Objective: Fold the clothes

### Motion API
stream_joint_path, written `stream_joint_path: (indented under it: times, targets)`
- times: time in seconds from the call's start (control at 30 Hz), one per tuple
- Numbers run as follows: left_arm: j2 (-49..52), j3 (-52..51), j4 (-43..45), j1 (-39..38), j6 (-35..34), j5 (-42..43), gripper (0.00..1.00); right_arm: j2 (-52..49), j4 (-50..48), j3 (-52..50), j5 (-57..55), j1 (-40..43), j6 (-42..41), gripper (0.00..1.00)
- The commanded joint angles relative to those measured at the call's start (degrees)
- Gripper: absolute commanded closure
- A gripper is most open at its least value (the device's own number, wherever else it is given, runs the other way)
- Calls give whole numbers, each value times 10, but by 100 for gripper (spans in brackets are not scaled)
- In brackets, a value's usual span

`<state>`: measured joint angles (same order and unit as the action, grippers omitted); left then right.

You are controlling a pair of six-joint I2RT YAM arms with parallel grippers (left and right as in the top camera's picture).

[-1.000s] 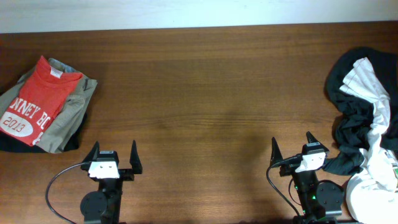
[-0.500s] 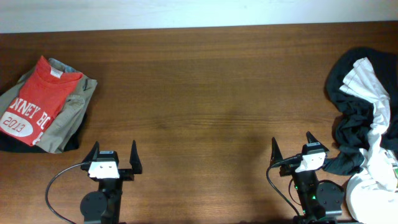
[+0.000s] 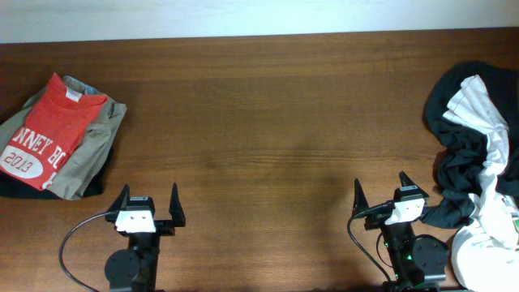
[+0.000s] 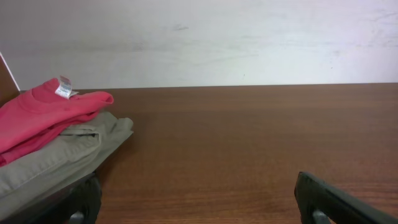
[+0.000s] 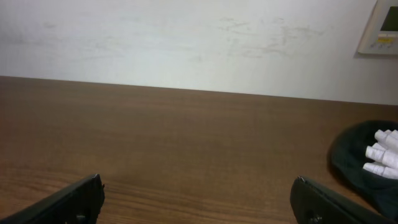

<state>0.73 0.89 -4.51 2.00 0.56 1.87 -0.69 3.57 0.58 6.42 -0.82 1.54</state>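
The left fingers (image 3: 176,209) sit at the lower left of the overhead frame, spread wide apart and holding nothing. The right fingers (image 3: 358,201), at the lower right, are likewise spread and empty. Both are held well above the brown wooden bench (image 3: 268,122).

At the upper left lies a folded stack: a red T-shirt (image 3: 45,134) with white lettering on top, an olive garment (image 3: 93,150) under it, and something dark (image 3: 16,188) at the bottom. Along the right edge sits a crumpled heap of black and white clothes (image 3: 470,154), its lower part just beside the right arm. The middle of the bench separates the stack and the heap.
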Motion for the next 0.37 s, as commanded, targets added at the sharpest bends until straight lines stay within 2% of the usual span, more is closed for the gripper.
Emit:
stream_joint_path:
  times: [0.0, 0.33]
  targets:
    - [-4, -3, -1, 0, -1, -4, 1, 3, 3, -3, -7, -3, 1, 1]
    - [-4, -3, -1, 0, -1, -4, 1, 3, 3, -3, -7, -3, 1, 1]
